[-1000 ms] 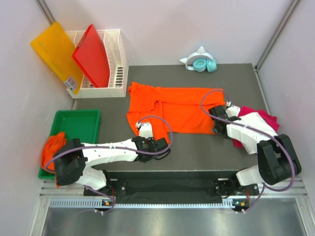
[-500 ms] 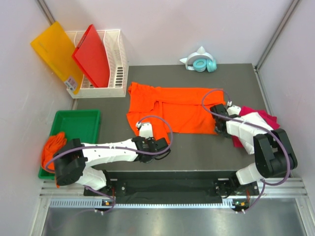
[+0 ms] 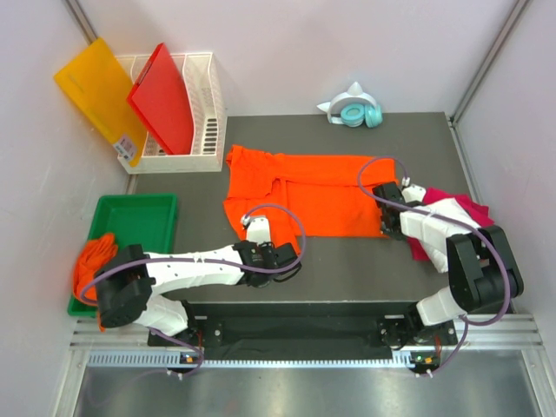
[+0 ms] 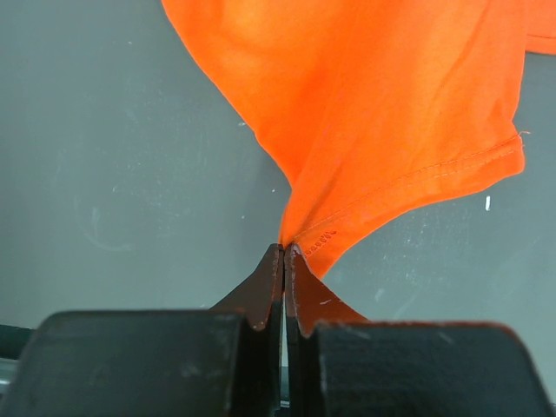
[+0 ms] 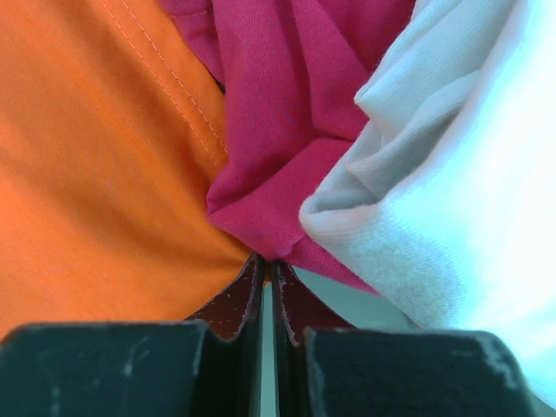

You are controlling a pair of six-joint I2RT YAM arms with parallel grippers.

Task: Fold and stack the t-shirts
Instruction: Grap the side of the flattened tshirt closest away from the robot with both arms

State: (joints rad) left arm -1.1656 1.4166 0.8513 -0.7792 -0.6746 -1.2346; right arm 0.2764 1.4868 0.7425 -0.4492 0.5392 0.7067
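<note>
Your left fingers (image 4: 278,271) are pinched shut on the near corner of the orange t-shirt (image 3: 313,195), which lies spread across the counter (image 3: 347,261) with its far side folded over. Your right fingers (image 5: 257,278) are closed where its right hem meets the magenta t-shirt (image 5: 278,130); I can't tell which cloth they hold. Nothing is stacked. The white t-shirt (image 5: 452,174) crowds that grip, and the spare orange t-shirts (image 3: 91,261) hang off the green tray (image 3: 139,217) at the left.

The dark grey table (image 3: 347,269) carried a spread orange t-shirt (image 3: 304,195) at its middle. Against that shirt's right edge lay a magenta t-shirt (image 3: 473,207), with a white t-shirt (image 5: 469,174) bunched beside it. Beyond the orange t-shirt sat teal headphones (image 3: 354,113), and to its far left a white basket (image 3: 208,130).
</note>
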